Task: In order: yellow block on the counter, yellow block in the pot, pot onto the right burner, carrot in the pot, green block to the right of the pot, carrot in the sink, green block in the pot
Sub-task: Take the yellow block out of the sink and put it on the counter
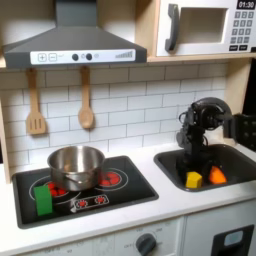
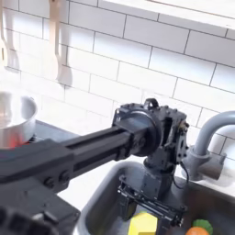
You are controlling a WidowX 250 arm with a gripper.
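Closest to the lens in the second exterior view is the black arm [image 2: 83,151], running diagonally from the bottom left corner out over the sink [image 2: 106,204]. At its end the claw [image 2: 151,207] points straight down into the basin with its jaws spread apart, holding nothing. Right below it, just under the fingertips, sits the yellow block [image 2: 142,225], not touching them as far as I can see. Just to the second exterior view's right of the block is the carrot [image 2: 200,227], orange with a bit of green on it.

Same story in the first exterior view: claw [image 1: 190,152] down in the sink [image 1: 232,165], yellow block [image 1: 193,180] below it near the front wall, carrot [image 1: 217,175] right next to the block on the first exterior view's right.

Further out, the curved grey faucet [image 2: 207,147] stands behind the basin. Over on the black stovetop [image 1: 130,190] the steel pot [image 1: 76,166] sits on the back left, and the green block [image 1: 43,197] stands upright in front of it at the near left edge. White tabletop [image 1: 170,215] surrounds it all.
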